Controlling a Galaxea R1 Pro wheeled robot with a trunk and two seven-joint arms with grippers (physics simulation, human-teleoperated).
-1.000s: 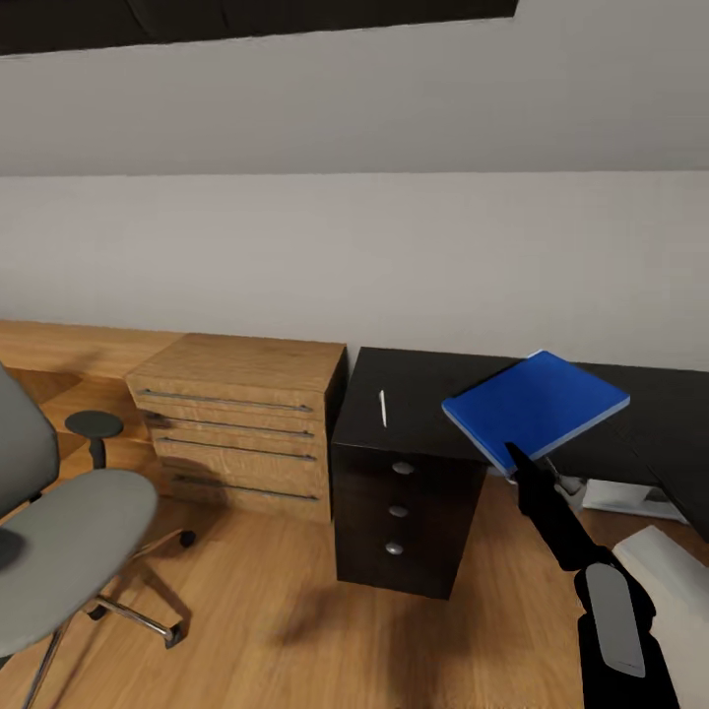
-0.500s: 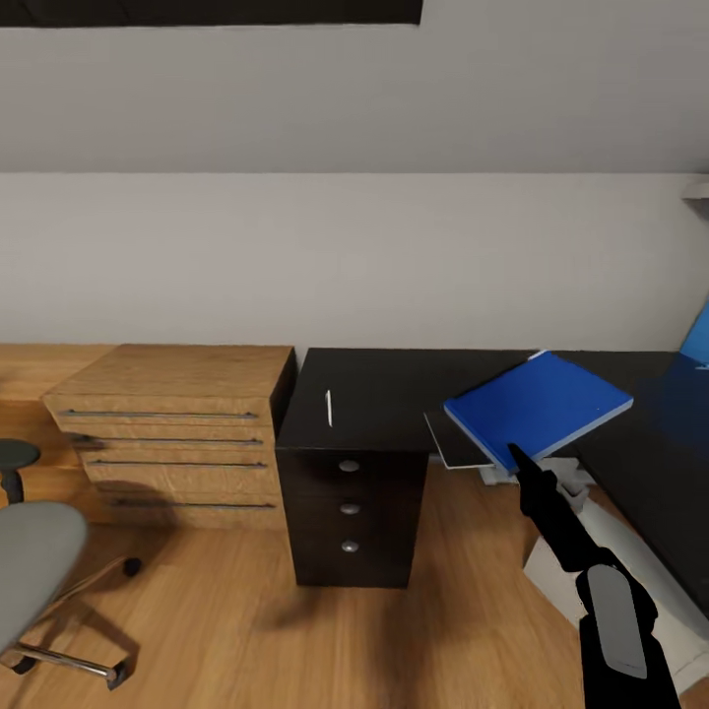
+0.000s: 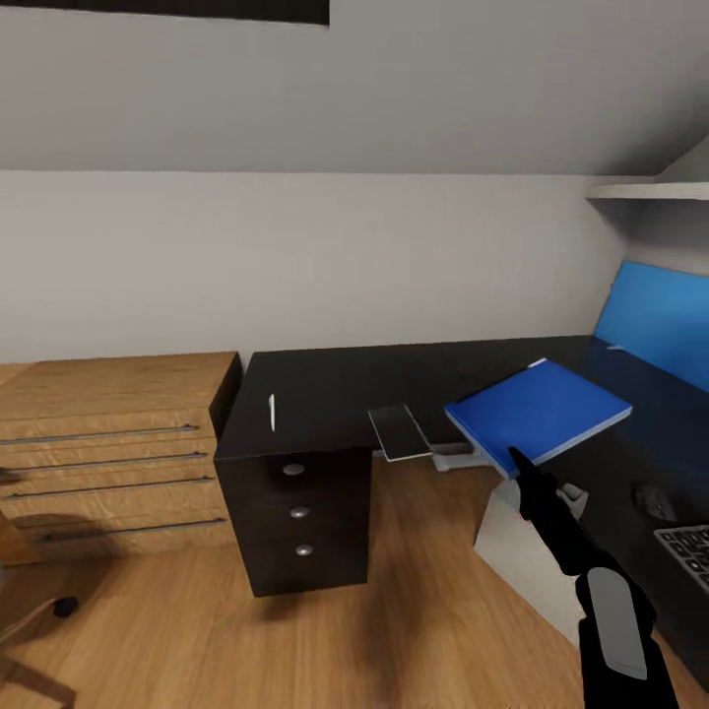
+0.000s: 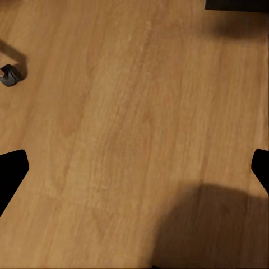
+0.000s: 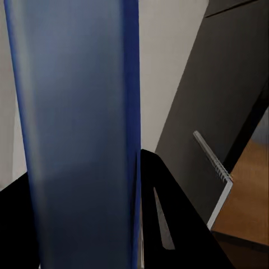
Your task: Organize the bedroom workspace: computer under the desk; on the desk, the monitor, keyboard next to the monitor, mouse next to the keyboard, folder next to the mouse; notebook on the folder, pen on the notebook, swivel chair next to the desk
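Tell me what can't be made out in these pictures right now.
- Keyboard: head view, cut off by the right edge.
- Mouse: head view, dark on the black desk, shape unclear.
- Right gripper: head view, jaws hidden under the blue folder.
- Swivel chair: head view, cut off at the left edge.

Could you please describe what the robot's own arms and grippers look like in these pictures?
The right arm is matte black, built of rounded segments, with a pale grey oval panel on its forearm. The right gripper has slim, tapering black fingers. The left gripper's fingertips are plain black wedges. No cables or markings are visible.
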